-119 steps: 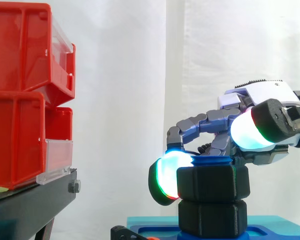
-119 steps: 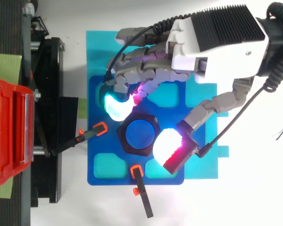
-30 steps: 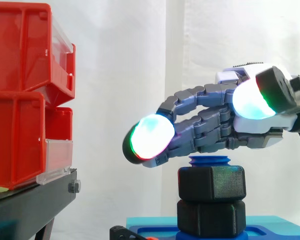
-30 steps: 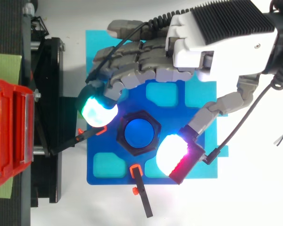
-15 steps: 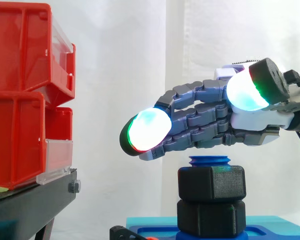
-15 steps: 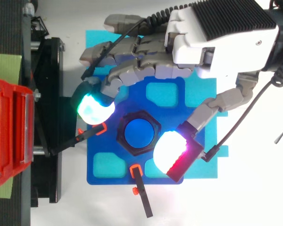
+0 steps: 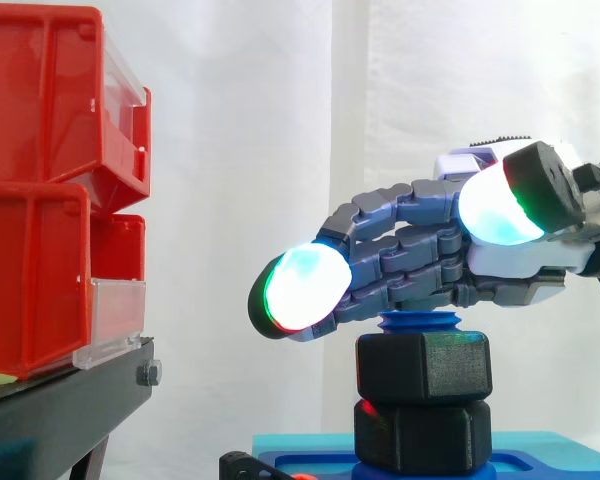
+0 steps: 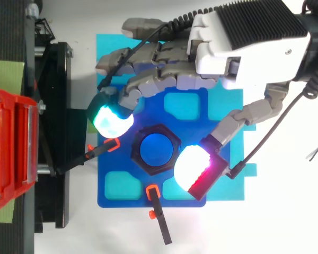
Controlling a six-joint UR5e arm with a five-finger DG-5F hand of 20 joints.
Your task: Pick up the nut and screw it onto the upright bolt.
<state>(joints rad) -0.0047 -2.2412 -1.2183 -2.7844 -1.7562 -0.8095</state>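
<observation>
The large black hexagonal nut [image 7: 423, 367] sits on the upright blue threaded bolt [image 7: 418, 321], directly above a second black hexagonal collar [image 7: 423, 435] on the blue base plate [image 8: 112, 197]. The hand [image 7: 510, 270] hovers just above the bolt tip. Its fingers [image 8: 159, 79] are spread, gently bent and grasp nothing. I judge the nut to be rigid plastic, light for its bulk and matt, so unlikely to slip. I would take it on two opposite flats at mid-height, pads square to the faces. Tilt is to be avoided, since plastic threads may bind.
</observation>
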